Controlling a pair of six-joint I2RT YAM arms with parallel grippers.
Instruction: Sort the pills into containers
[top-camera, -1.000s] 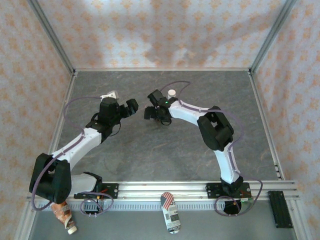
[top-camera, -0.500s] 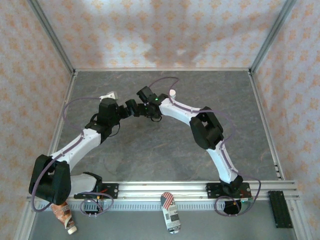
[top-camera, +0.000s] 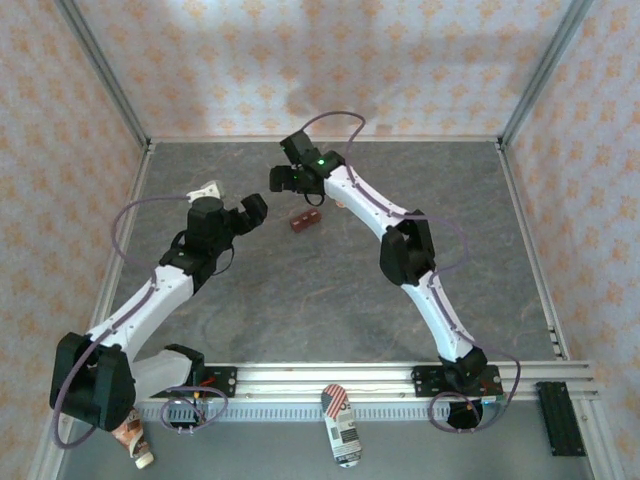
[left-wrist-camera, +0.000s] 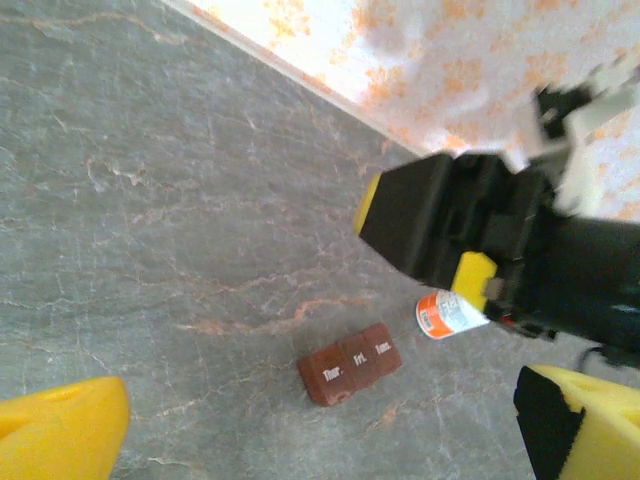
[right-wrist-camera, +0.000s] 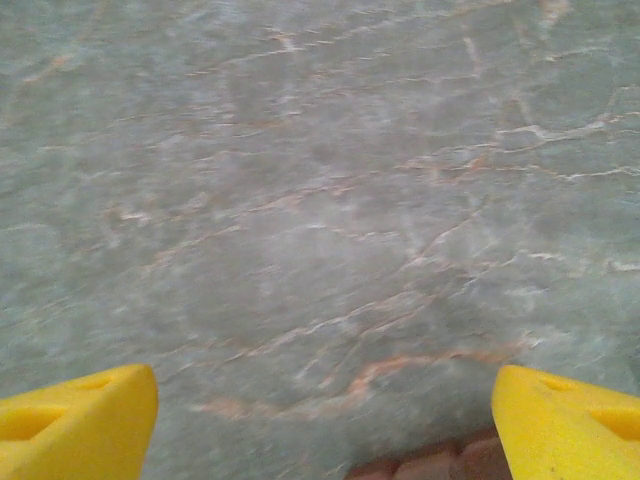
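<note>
The left pincer (left-wrist-camera: 320, 428) is held above the grey surface (top-camera: 300, 290), its yellow fingers spread wide apart with nothing between them. Just to its right, the right pincer (right-wrist-camera: 322, 410) is likewise spread apart, and nothing is gripped. The dark red-brown containers (top-camera: 305, 221) are laid flat on the surface near both pincers and touched by neither; day names are printed on top. A small white bottle (left-wrist-camera: 450, 315) stands upright just beside the containers.
</note>
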